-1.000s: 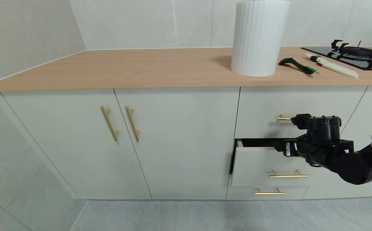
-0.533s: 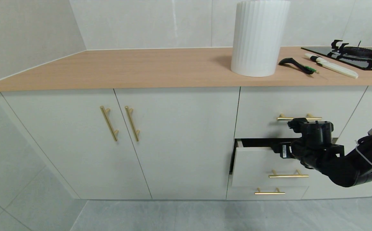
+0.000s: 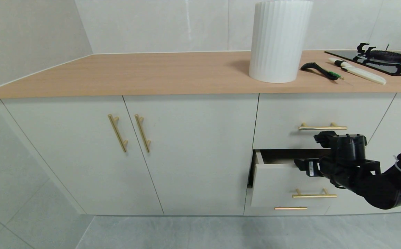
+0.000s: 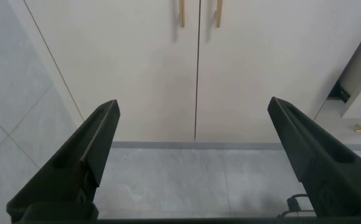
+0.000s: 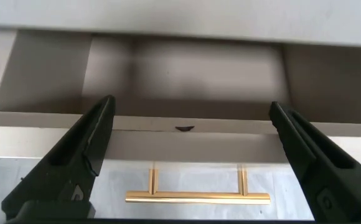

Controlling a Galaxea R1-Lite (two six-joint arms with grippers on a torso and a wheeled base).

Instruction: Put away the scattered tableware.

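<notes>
A black-handled brush (image 3: 319,71) and a white knife (image 3: 359,73) lie on the wooden counter (image 3: 152,74), right of a tall white ribbed container (image 3: 277,41). Below them the middle drawer (image 3: 276,180) stands partly pulled out, with its gold handle (image 3: 313,195) on the front. My right gripper (image 3: 310,151) is open at the drawer's top front edge. In the right wrist view the drawer's front edge (image 5: 187,124) and grey inside run between its fingers (image 5: 75,162). My left gripper (image 4: 193,149) is open, low before the cabinet doors (image 4: 199,62), holding nothing.
A gas hob (image 3: 387,57) sits at the counter's far right. The shut top drawer has a gold handle (image 3: 322,127), and a lower drawer handle (image 3: 290,208) sits beneath. Two cabinet doors with gold handles (image 3: 129,133) are on the left. Grey tiled floor (image 3: 186,231) lies in front.
The middle drawer has come further out towards me. My right gripper dipped a little, uncovering the top drawer's handle.
</notes>
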